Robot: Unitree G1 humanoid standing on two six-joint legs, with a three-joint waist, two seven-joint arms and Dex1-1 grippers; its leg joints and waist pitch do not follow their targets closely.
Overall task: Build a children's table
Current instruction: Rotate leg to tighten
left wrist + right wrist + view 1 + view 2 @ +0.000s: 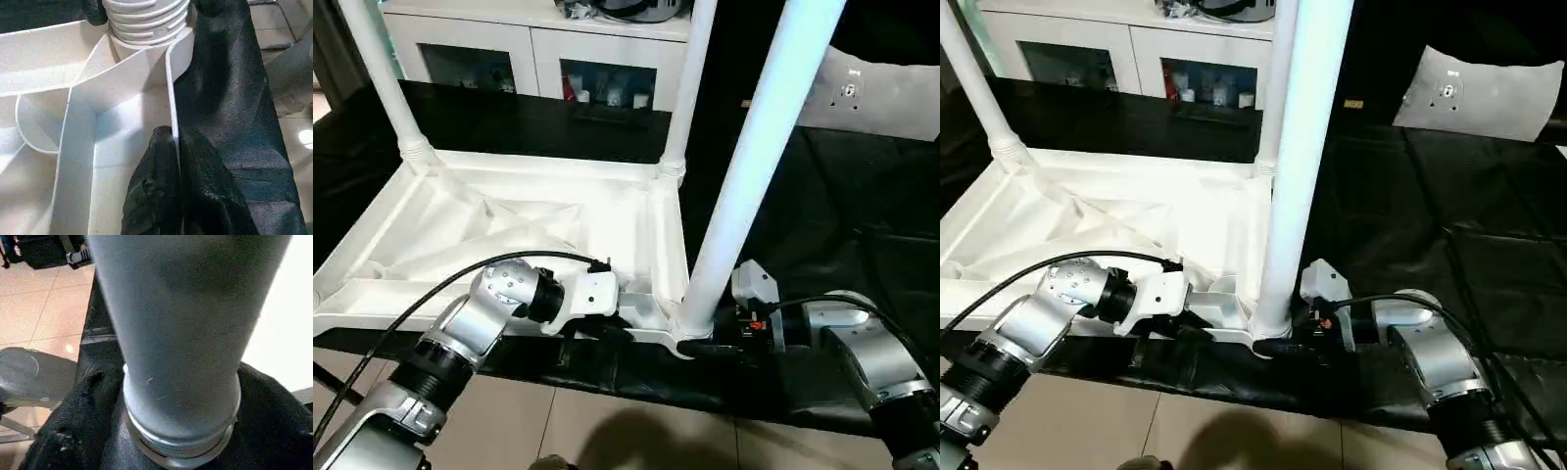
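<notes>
The left end effector [173, 147] pinches the table top's rim [172, 88]; the right end effector [181, 396] clasps the leg [744, 186] beside that corner socket.

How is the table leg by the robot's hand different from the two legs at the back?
The near leg stands at the front corner, with the right hand at its base. The back legs stand at the far corners, with no hand on them. All are white, round and upright in the upside-down tabletop.

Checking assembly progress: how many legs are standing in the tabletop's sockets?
3. One at the far left corner, one at the far right corner, one at the near right corner. The fourth corner lies out of frame.
</notes>
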